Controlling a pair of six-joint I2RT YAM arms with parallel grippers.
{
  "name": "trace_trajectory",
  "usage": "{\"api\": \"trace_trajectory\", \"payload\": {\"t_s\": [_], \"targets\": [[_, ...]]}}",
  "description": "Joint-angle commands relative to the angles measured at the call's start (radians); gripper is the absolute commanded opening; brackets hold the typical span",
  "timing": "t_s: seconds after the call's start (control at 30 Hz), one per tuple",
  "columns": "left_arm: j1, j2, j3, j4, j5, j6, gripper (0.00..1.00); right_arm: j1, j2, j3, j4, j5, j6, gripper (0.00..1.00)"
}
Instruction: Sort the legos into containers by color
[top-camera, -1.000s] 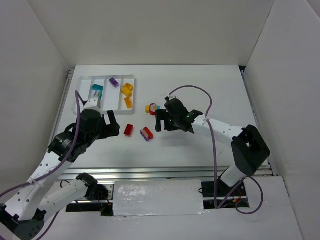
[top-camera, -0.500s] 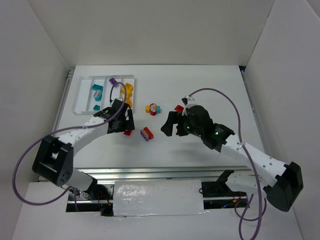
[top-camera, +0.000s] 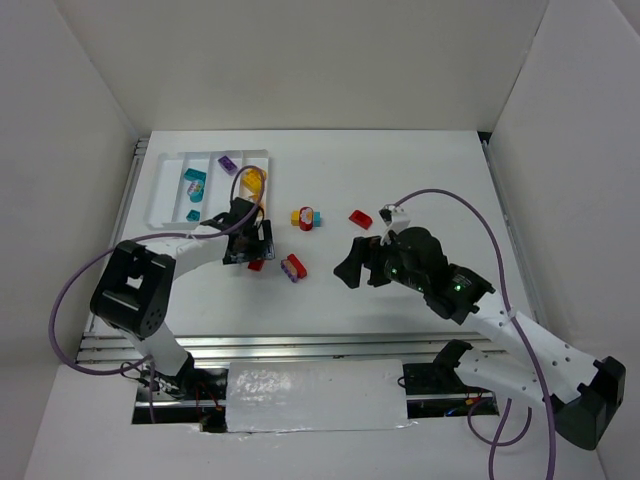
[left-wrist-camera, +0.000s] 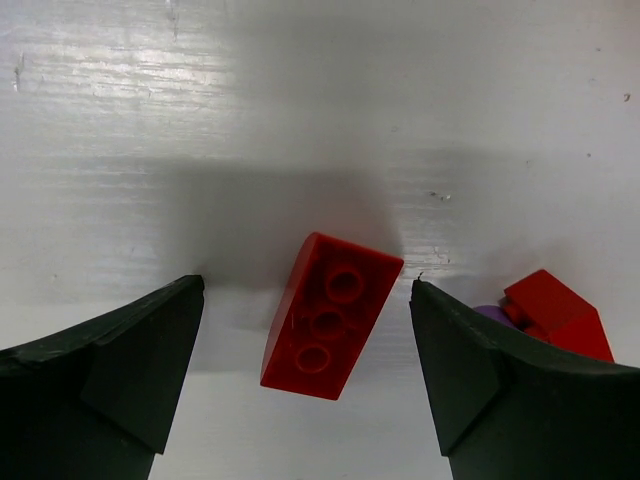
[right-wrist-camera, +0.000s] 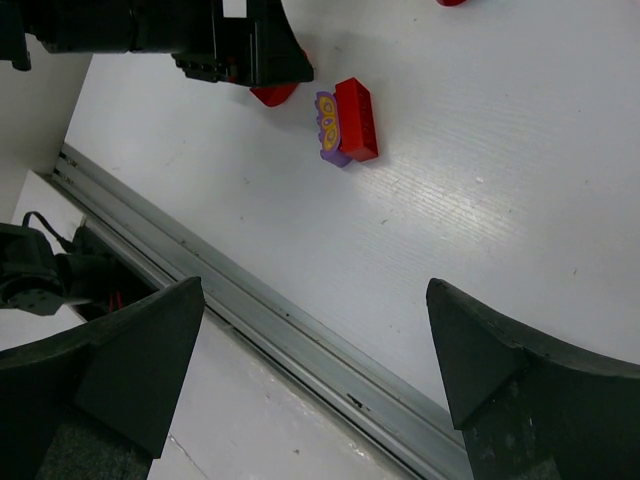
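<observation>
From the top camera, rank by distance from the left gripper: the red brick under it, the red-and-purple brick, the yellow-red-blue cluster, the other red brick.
1. Red plastic brick, between the left gripper fingers.
2. Red-and-purple brick, just right.
3. Yellow-red-blue brick cluster, farther back.
4. Lone red brick, farthest right.

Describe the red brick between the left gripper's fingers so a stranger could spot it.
Find the white tray at the far left of the table; the left gripper hovers off its near right corner. The red brick lies between its open fingers: plain red, three circles in a row, unlike the red-and-purple piece beside it.
</observation>
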Motion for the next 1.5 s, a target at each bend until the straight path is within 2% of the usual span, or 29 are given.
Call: {"api": "trace_trajectory", "payload": {"t_s": [0.0, 0.1, 0.13, 0.23, 0.33, 0.37, 0.53, 0.57, 0.63, 0.67, 0.73, 0.77, 0.9, 0.93, 1.07, 1.2, 1.37, 1.47], "targets": [[0.003, 0.03, 0.003, 0.031, 0.013, 0.007, 0.96, 0.005, -0.01, -0.018, 0.015, -0.021, -0.022, 1.0], [0.001, 0.053, 0.002, 0.023, -0.005, 0.003, 0.83, 0.006, -0.009, -0.027, 0.023, -0.026, -0.025, 1.0], [0.003, 0.057, 0.002, 0.02, -0.012, -0.001, 0.64, 0.005, -0.01, -0.029, 0.024, -0.028, -0.023, 1.0], [0.004, 0.042, 0.002, 0.005, -0.035, -0.022, 0.26, 0.006, -0.029, -0.038, 0.029, -0.029, -0.022, 0.99], [0.01, -0.005, 0.048, -0.08, -0.071, -0.034, 0.04, 0.008, -0.053, -0.046, 0.024, -0.023, -0.022, 0.99], [0.01, -0.028, 0.077, -0.103, -0.084, -0.04, 0.02, 0.005, -0.064, -0.049, 0.024, -0.025, -0.022, 1.0], [0.055, -0.251, 0.18, -0.254, -0.212, -0.149, 0.0, 0.004, -0.09, -0.065, 0.03, -0.031, -0.027, 0.99], [0.113, -0.268, 0.218, -0.262, -0.248, -0.166, 0.01, 0.004, -0.093, -0.069, 0.04, -0.032, -0.027, 1.0], [0.2, -0.263, 0.265, -0.288, -0.23, -0.203, 0.01, 0.003, -0.093, -0.075, 0.052, -0.049, -0.028, 1.0], [0.287, -0.245, 0.324, -0.298, -0.211, -0.214, 0.01, 0.004, -0.09, -0.078, 0.061, -0.052, -0.028, 1.0], [0.398, -0.164, 0.424, -0.314, -0.208, -0.253, 0.0, 0.004, -0.087, -0.081, 0.07, -0.072, -0.028, 0.99], [0.438, -0.133, 0.456, -0.298, -0.161, -0.251, 0.0, 0.004, -0.088, -0.081, 0.073, -0.081, -0.028, 0.99], [0.532, 0.088, 0.631, -0.263, -0.155, -0.3, 0.0, 0.003, -0.102, -0.096, 0.092, -0.121, -0.025, 1.0], [0.558, 0.124, 0.692, -0.211, -0.129, -0.292, 0.0, 0.006, -0.11, -0.102, 0.09, -0.136, -0.028, 0.99], [0.59, 0.304, 0.86, -0.114, -0.078, -0.231, 0.0, 0.009, -0.147, -0.131, 0.107, -0.199, -0.02, 1.0], [0.592, 0.421, 0.923, -0.059, -0.108, -0.177, 0.01, 0.011, -0.15, -0.168, 0.15, -0.258, 0.009, 1.0], [0.601, 0.519, 0.963, 0.008, -0.11, -0.137, 0.11, 0.014, -0.127, -0.188, 0.178, -0.291, 0.016, 0.99], [0.603, 0.556, 0.958, 0.052, -0.105, -0.12, 0.24, 0.017, -0.112, -0.193, 0.187, -0.278, 0.021, 1.0]]}}
